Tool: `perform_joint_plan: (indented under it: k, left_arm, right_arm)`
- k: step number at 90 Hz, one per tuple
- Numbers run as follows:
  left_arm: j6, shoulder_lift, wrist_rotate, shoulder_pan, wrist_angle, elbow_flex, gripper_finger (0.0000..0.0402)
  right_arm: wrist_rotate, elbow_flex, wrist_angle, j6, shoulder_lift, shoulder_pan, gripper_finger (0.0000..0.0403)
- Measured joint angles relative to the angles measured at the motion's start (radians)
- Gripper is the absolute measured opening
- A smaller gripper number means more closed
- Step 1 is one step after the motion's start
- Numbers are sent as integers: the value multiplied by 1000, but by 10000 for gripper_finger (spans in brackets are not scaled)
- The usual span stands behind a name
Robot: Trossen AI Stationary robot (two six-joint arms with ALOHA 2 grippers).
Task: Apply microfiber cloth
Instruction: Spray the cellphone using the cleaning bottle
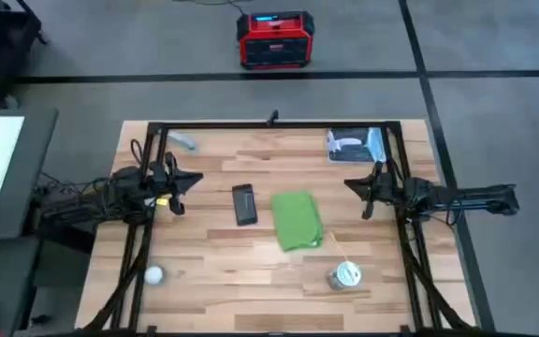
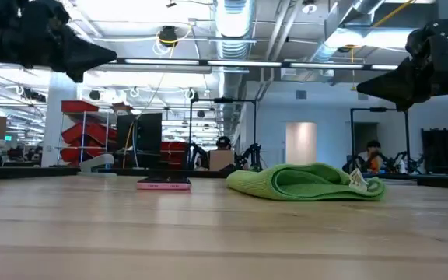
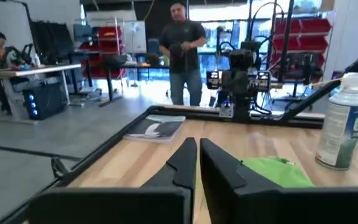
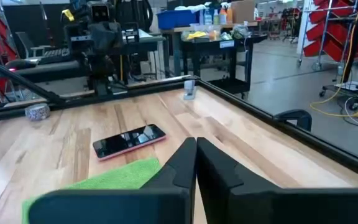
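The wooden desk [image 1: 241,271] fills the middle of the high view, framed by black rails. The left arm reaches in from the left edge and the right arm from the right edge, both raised above the surface. The left gripper [image 1: 178,192] hangs over the left part of the desk, its fingers [image 3: 182,163] pressed together and holding nothing. The right gripper [image 1: 363,192] hangs over the right part, its fingers [image 4: 185,158] likewise together and empty.

The green cloth [image 1: 297,221] lies folded near the middle of the desk, between the two grippers and apart from both. Just left of it, not touching, lies a black phone [image 1: 244,203], flat on the wood. A blue-and-white packet [image 1: 355,145] rests at the far right corner. A spray can [image 1: 346,275] stands on the near right part of the desk, and a small white ball [image 1: 154,274] sits at the near left. A person [image 3: 183,53] stands in the room beyond the desk.
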Motion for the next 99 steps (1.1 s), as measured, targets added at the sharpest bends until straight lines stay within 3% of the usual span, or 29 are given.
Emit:
perform_joint_plan:
  k: [27, 46, 62, 99]
  left_arm:
    - [-138, 374, -67, 0, -14, 163, 0]
    - [-200, 584, -71, -14, 91, 174, 0]
    - [-225, 687, -63, -43, 166, 170, 0]
    - [-234, 821, -63, -85, 167, 170, 0]
  right_arm:
    - [0, 0, 0, 0, 0, 0, 0]
    - [0, 0, 0, 0, 0, 0, 0]
    - [0, 0, 0, 0, 0, 0, 0]
    - [0, 0, 0, 0, 0, 0, 0]
